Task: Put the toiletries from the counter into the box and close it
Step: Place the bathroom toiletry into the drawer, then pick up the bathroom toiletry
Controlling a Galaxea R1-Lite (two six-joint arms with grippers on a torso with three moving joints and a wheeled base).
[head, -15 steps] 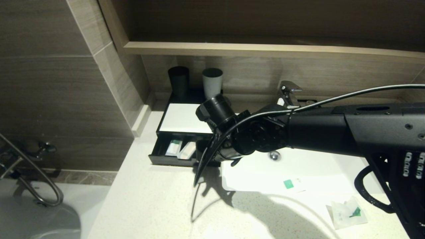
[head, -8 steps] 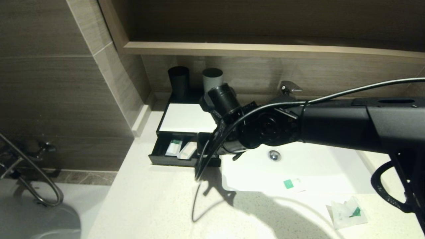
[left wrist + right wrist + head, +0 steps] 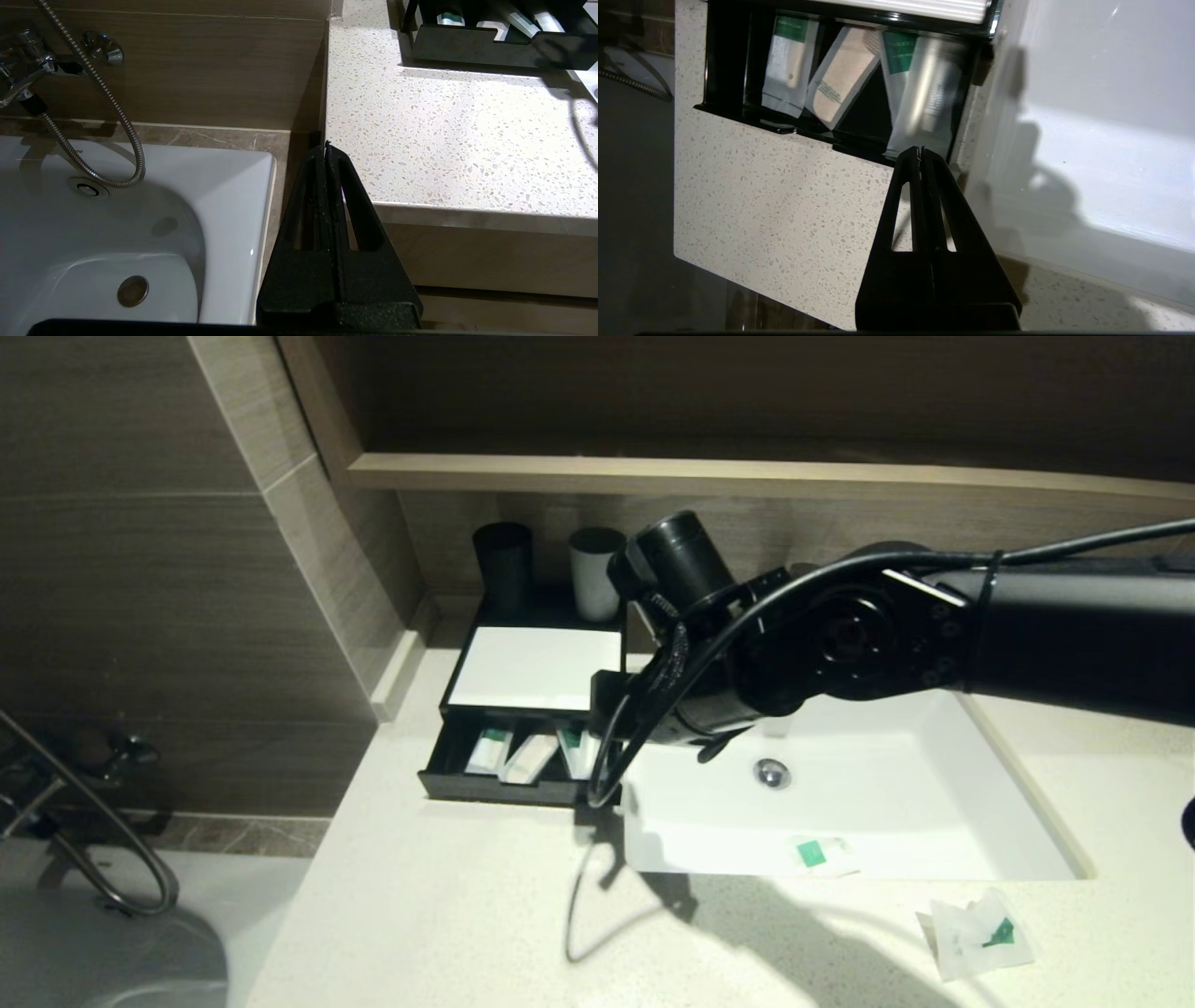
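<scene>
The black box (image 3: 534,669) with its flat white panel sits on the speckled stone counter (image 3: 448,915), just beside the white basin (image 3: 840,803), and its shallow drawer (image 3: 504,786) stands pulled out toward the counter's front. Four packets lie in the drawer: a green-topped packet (image 3: 787,65) farthest from the basin, a packet with a pale pink stick (image 3: 840,74) in the middle, tilted, and two overlapping packets, one green-marked, at the end nearest the basin. The right gripper (image 3: 920,151) hangs above the drawer's front edge at that basin-side end, its two fingers pressed together with nothing between them. A small packet with a green square (image 3: 822,852) lies in the basin near its front edge, and a crumpled clear packet with a green mark (image 3: 976,933) lies on the counter in front of the basin, well apart from the box. A black cup (image 3: 502,563) and a grey cup (image 3: 594,569) stand on the back of the box's top, behind the white panel. The left gripper (image 3: 326,148) is parked low off the counter's edge, beside a white bathtub (image 3: 140,224), its fingers clenched on nothing.
</scene>
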